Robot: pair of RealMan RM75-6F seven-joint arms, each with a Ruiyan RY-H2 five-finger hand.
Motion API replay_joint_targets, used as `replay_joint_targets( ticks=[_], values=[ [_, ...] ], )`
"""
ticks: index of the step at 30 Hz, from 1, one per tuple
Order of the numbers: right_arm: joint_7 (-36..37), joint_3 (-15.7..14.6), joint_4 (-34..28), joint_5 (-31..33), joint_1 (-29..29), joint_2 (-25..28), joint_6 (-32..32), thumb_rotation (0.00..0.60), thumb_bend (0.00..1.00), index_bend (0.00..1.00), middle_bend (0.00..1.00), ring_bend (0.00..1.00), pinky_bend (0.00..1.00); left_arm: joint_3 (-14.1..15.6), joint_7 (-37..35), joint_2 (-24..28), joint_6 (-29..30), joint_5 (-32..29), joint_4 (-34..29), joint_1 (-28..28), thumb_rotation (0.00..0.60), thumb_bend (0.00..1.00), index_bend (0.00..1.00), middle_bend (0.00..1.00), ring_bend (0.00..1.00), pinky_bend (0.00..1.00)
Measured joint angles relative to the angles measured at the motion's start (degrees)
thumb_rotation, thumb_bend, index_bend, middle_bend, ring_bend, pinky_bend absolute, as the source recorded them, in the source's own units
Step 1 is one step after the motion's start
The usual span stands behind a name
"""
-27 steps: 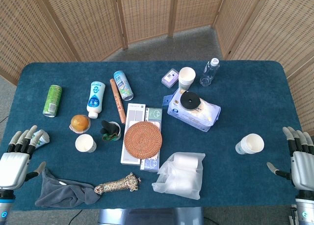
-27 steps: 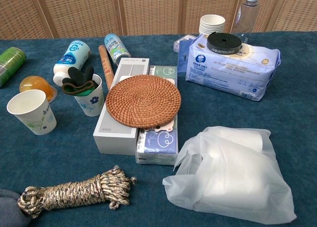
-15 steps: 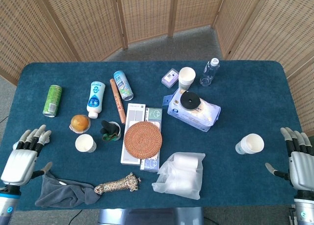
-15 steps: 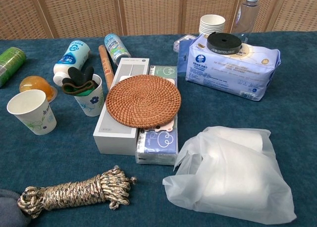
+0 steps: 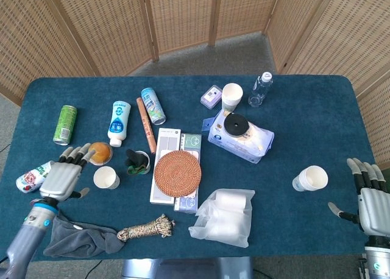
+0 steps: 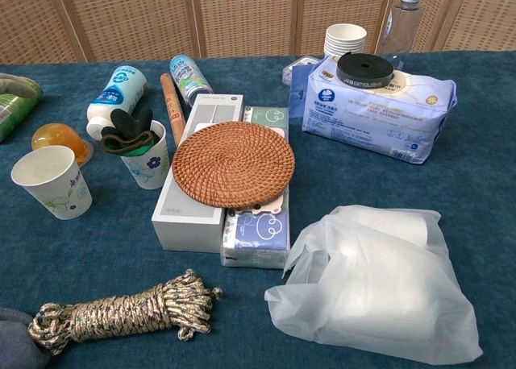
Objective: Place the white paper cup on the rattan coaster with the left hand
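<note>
1. The cup (image 5: 106, 178) is standing upright on the counter (image 5: 317, 120), mouth up, just left of the cup holding dark gloves (image 5: 137, 161) and in front of the orange ball (image 5: 99, 151); in the chest view the cup (image 6: 53, 182) is sitting at the far left.
2. The left hand (image 5: 64, 176) is hovering just to the cup's left, fingers spread apart and pointing away from the robot, holding nothing. The cup is lying to this hand's right, near but not touching.
3. The coaster (image 5: 177, 173) is lying flat on top of boxes (image 5: 166, 146), to the right of the cup, beyond the glove cup; the carry will likely be running left to right and slightly upward onto that raised stack.
4. The right hand (image 5: 370, 192) is waiting at the counter's far right edge, fingers apart and empty, well away from the cup; another cup (image 5: 311, 178) is standing near it.
5. The left hand is plainly the nearer one; grasping looks like the step ahead.
</note>
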Motion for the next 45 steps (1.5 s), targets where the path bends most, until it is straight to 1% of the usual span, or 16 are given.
replay_joint_targets(
  ticks=[6, 12, 22, 31, 36, 38, 40, 42, 44, 45],
  values=[
    [0.8, 0.3, -0.1, 0.5, -0.1, 0.4, 0.1, 0.6, 0.06, 0.0, 0.0, 0.0, 0.0, 0.0, 1.5, -2.6, -2.0, -3.0, 1.0, -2.2, 0.6, 0.26, 0.0, 0.0, 0.0, 0.0],
    [1.4, 0.4, 0.0, 0.9, -0.1, 0.6, -0.2, 0.6, 0.06, 0.0, 0.0, 0.0, 0.0, 0.6, 2.2, -4.1, -2.4, -4.6, 1.5, -3.3, 0.6, 0.26, 0.0, 0.0, 0.0, 0.01],
    [2.1, 0.6, 0.0, 1.0, -0.3, 0.9, 0.1, 0.6, 0.06, 0.0, 0.0, 0.0, 0.0, 1.5, 1.7, -7.8, -2.3, -5.3, 4.4, -4.4, 0.6, 0.26, 0.0, 0.0, 0.0, 0.1],
    [2.4, 0.5, 0.5, 0.6, -0.2, 0.9, 0.0, 0.6, 0.05, 0.0, 0.0, 0.0, 0.0, 2.1, 2.1, -9.7, -1.6, -5.7, 5.7, -4.9, 0.6, 0.26, 0.0, 0.0, 0.0, 0.16],
    [2.3, 0.4, 0.4, 0.4, -0.3, 0.9, 0.2, 0.6, 0.05, 0.0, 0.0, 0.0, 0.0, 2.4, 2.0, -10.8, -1.3, -5.7, 6.3, -5.2, 0.6, 0.26, 0.0, 0.0, 0.0, 0.23],
    [2.3, 0.4, 0.4, 0.3, -0.3, 0.9, 0.3, 0.6, 0.05, 0.0, 0.0, 0.0, 0.0, 2.4, 2.2, -11.4, -1.0, -5.6, 6.6, -5.3, 0.6, 0.26, 0.03, 0.0, 0.0, 0.27],
    [2.4, 0.4, 0.4, 0.3, -0.3, 0.9, 0.3, 0.6, 0.05, 0.0, 0.0, 0.0, 0.0, 2.5, 2.5, -11.9, -0.6, -5.5, 6.9, -5.4, 0.6, 0.27, 0.09, 0.02, 0.03, 0.31],
    [2.5, 0.4, 0.4, 0.4, -0.3, 1.0, 0.3, 0.6, 0.05, 0.0, 0.0, 0.0, 0.0, 2.5, 3.1, -12.4, -0.3, -5.6, 7.1, -5.5, 0.6, 0.27, 0.15, 0.09, 0.12, 0.36],
    [2.8, 0.5, 0.5, 0.4, -0.4, 1.0, 0.3, 0.6, 0.05, 0.0, 0.0, 0.0, 0.0, 2.5, 3.6, -12.8, 0.0, -5.9, 7.1, -5.6, 0.6, 0.28, 0.19, 0.18, 0.19, 0.38],
    [2.8, 0.5, 0.5, 0.5, -0.4, 1.0, 0.3, 0.6, 0.05, 0.0, 0.0, 0.0, 0.0, 2.5, 3.9, -12.9, 0.2, -6.0, 7.2, -5.6, 0.6, 0.28, 0.2, 0.21, 0.2, 0.38]
  ],
)
